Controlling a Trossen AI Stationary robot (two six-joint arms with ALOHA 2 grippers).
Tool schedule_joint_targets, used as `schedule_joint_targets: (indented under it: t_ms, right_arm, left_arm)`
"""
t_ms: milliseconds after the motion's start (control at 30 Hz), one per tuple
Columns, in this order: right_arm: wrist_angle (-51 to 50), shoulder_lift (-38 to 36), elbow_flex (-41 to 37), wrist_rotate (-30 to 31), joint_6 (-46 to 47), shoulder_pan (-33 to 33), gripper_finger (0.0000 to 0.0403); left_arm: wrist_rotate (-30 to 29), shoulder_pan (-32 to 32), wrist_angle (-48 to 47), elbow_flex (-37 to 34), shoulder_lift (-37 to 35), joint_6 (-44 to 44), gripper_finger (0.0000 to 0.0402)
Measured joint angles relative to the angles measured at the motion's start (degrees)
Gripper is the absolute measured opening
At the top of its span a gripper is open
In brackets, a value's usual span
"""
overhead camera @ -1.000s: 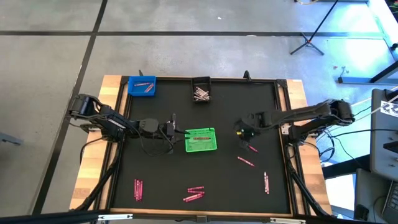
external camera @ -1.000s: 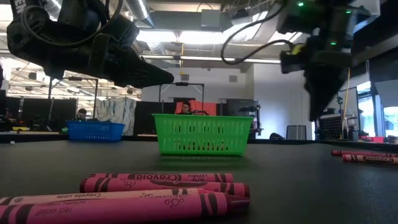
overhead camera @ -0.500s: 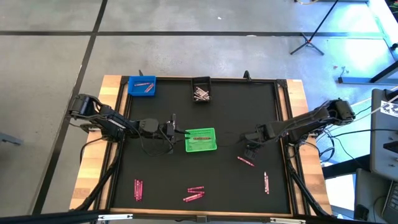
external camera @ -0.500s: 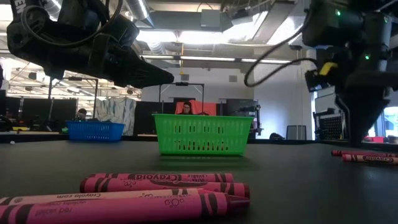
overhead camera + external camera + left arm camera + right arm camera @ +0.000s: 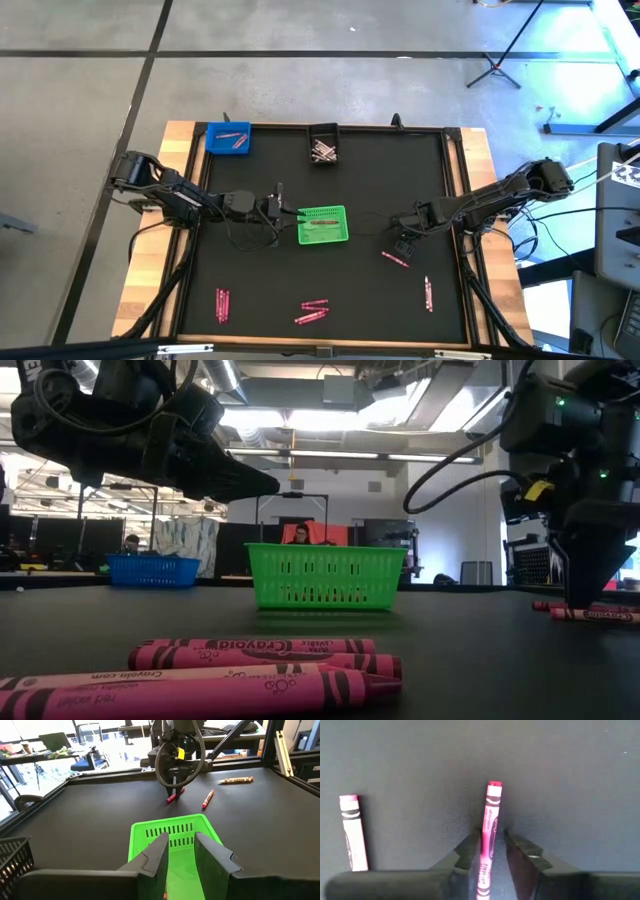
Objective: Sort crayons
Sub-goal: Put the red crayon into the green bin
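Observation:
My right gripper (image 5: 400,243) is down at the black mat, right of centre, open around a magenta crayon (image 5: 490,832) that lies on the mat. My left gripper (image 5: 291,212) is open and empty, hovering at the left rim of the green bin (image 5: 323,224); the left wrist view shows its fingers (image 5: 181,855) over the bin. Loose magenta crayons lie on the mat beside the right gripper (image 5: 394,259), farther toward the near right (image 5: 428,292) and along the near edge (image 5: 312,312) (image 5: 221,305). My right gripper has the magenta crayon between its two open fingers (image 5: 471,849), at its paper-wrapped shaft (image 5: 489,845). The fingers come from above, pointing down, one on each long side. The crayon lies flat on the mat.
A blue bin (image 5: 228,138) with pink crayons stands at the far left and a black bin (image 5: 323,147) with pale crayons at the far middle. Another crayon (image 5: 352,832) lies close beside the one between my right gripper's fingers. The mat has a raised frame (image 5: 458,200).
My right gripper has gone toward the table's near edge and a little right, then down to the mat over a crayon, which its fingers now flank. My left gripper has kept still.

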Motion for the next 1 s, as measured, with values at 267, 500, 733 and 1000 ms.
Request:
schedule_joint_targets:
  t_ms: [267,500,733,1000]
  right_arm:
    - [-0.21,0.07,0.15,0.15,-2.08,-0.03,0.001]
    - [-0.33,0.38,4.88,0.8,-7.68,-0.09,0.0029]
    - [7.67,0.31,10.71,8.22,-17.41,-0.11,0.0022]
    - [35.02,2.92,10.91,8.8,-31.73,-2.81,0.0025]
  left_arm:
    - [0.0,0.0,0.0,-0.02,0.0,-0.19,0.0086]
    - [0.0,0.0,0.0,0.0,0.0,-0.19,0.0086]
    - [-0.01,0.0,0.0,0.0,0.0,-0.19,0.0086]
    - [0.0,0.0,0.0,0.0,0.0,-0.19,0.0086]
